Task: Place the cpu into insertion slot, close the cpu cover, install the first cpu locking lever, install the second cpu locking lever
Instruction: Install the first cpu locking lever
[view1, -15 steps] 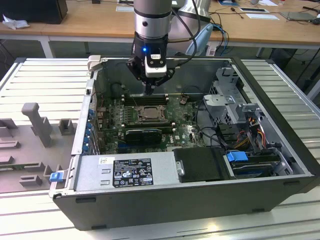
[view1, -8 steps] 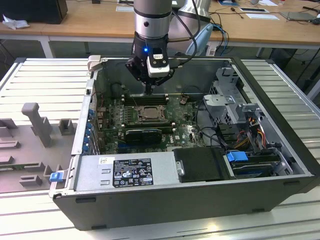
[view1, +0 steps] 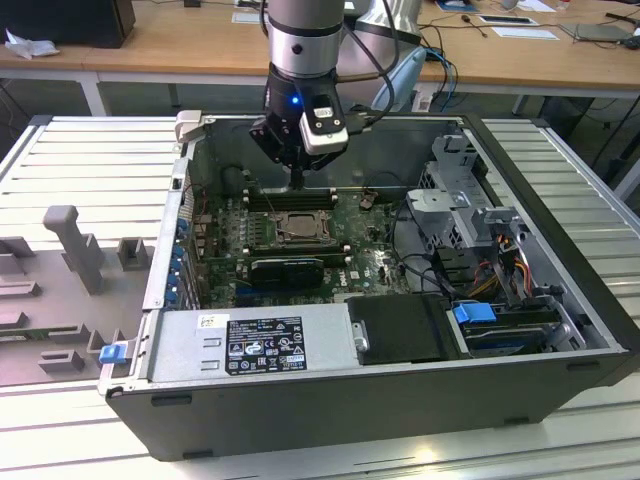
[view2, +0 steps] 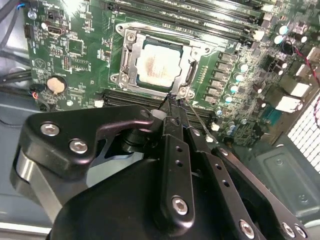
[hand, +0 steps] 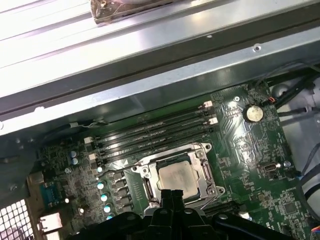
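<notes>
cpu (view2: 159, 64): 1 was seen
insertion slot (view2: 125, 76): 1
cpu cover (view2: 167, 35): 1
coin batt. (view2: 56, 84): 1
PC case (view1: 400, 390): 1
claw (view1: 297, 182): 1

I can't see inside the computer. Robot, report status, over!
Tool shut, at socket corner. Cpu seated, cover down. Locking lever beside tool.

An open dark computer case (view1: 400, 405) lies on a ribbed metal table (view1: 90, 150), with its green motherboard (view1: 372, 262) exposed and a silver power supply (view1: 325, 345) along its near wall. Grey fixture blocks (view1: 70, 240) stand at the exterior view's left. In the first wrist view, long black memory slots (hand: 150, 132) run near a round coin battery (hand: 253, 113).
</notes>
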